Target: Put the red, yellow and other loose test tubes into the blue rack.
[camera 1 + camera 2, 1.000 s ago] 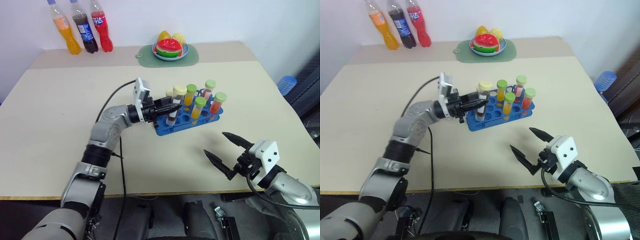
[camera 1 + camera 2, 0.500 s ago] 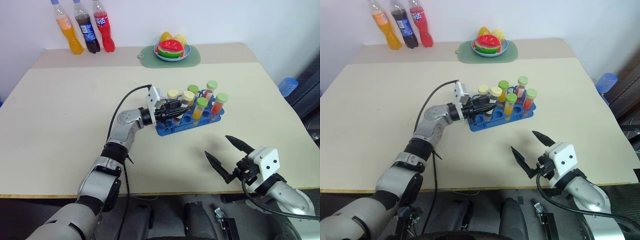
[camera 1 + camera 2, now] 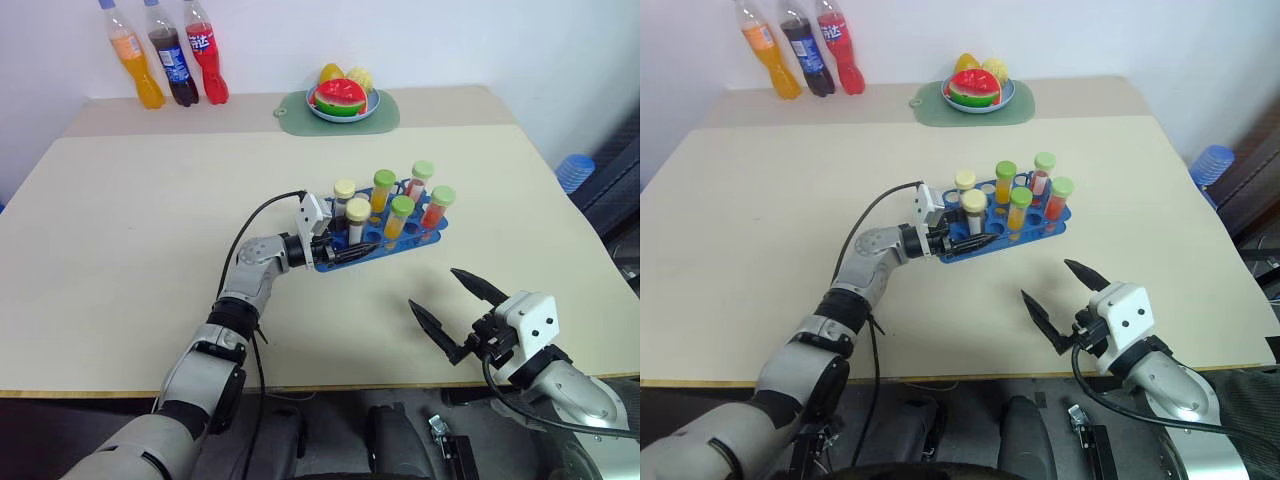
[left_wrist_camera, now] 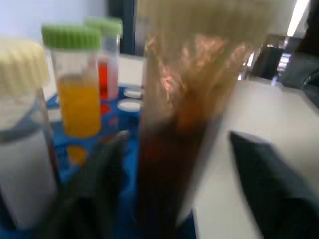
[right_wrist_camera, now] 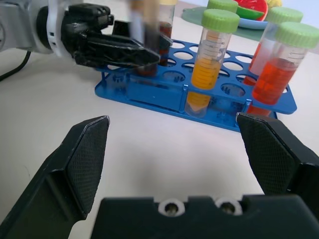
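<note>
Bright blue plastic forms the rack [image 3: 385, 240], which is seen standing on the beige table [image 3: 130, 250] near its middle, with its grid of round holes uppermost. Six capped tubes are seen upright in it. Along the far row a cream-capped tube [image 3: 343, 197] and a green-capped yellow tube [image 3: 382, 190] are set, with a further green-capped tube [image 3: 421, 179] at the far right corner. In the nearer row a green-capped yellow tube [image 3: 399, 217] and a green-capped red-orange tube [image 3: 436, 206] are placed. The dark tube with the cream cap [image 3: 356, 220] is seated in a hole at the rack's near-left end.

The left gripper [image 3: 349, 252] is held level at that near-left end, its black fingers [image 4: 94, 194] spread apart on either side of the dark tube, which is shown blurred and close in the left wrist view; contact cannot be determined. The right gripper [image 3: 459, 301] is held over the table's near edge, well apart from the rack, with its jaws wide apart and nothing between them.

At the far edge three soda bottles [image 3: 165, 62] and a fruit plate [image 3: 342, 100] on a green mat [image 3: 295, 110] are noted.
</note>
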